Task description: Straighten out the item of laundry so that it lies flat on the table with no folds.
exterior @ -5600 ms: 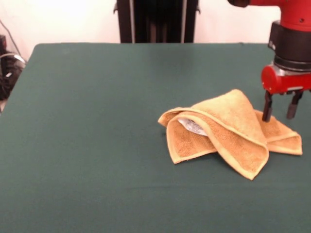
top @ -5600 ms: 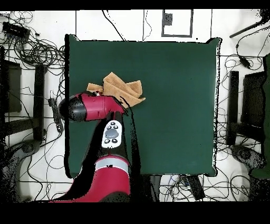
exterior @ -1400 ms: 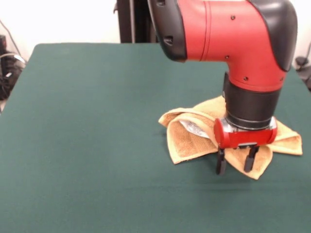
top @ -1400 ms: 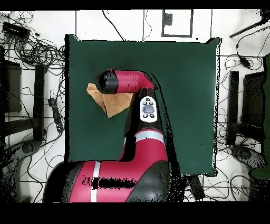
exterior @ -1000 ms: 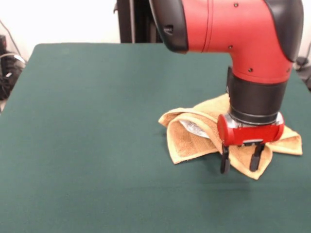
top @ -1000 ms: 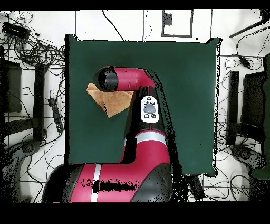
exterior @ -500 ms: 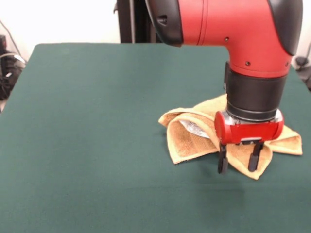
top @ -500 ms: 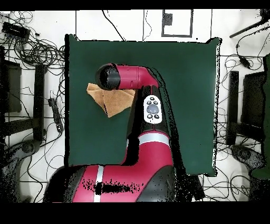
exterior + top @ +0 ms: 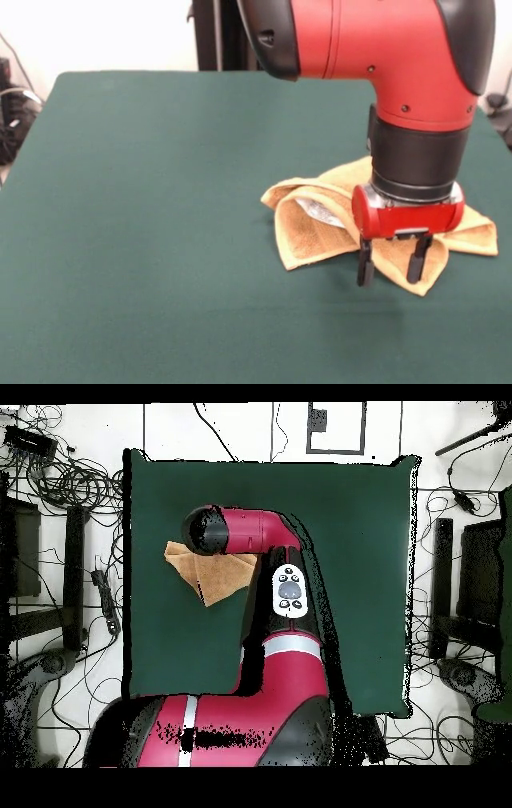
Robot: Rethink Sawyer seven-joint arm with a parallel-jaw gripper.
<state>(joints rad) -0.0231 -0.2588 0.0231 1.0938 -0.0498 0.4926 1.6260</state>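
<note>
Hovering with its two fingers parted and empty, my gripper (image 9: 391, 270) sits directly over the near pointed corner of the crumpled towel (image 9: 320, 228), whose bulk spreads away behind it on the table (image 9: 144, 200), toward one side edge.

1. Towel (image 9: 310, 230) – golden-orange terry cloth, nubby and matt, with flatter hemmed edges.
2. Table (image 9: 160, 200) under the towel – dark green cloth, smooth and matt.
3. Arm (image 9: 376, 40) above the towel – glossy red and black shell, plastic-looking.
4. Gripper (image 9: 392, 264) at the towel's front fold – matt black fingers.
</note>
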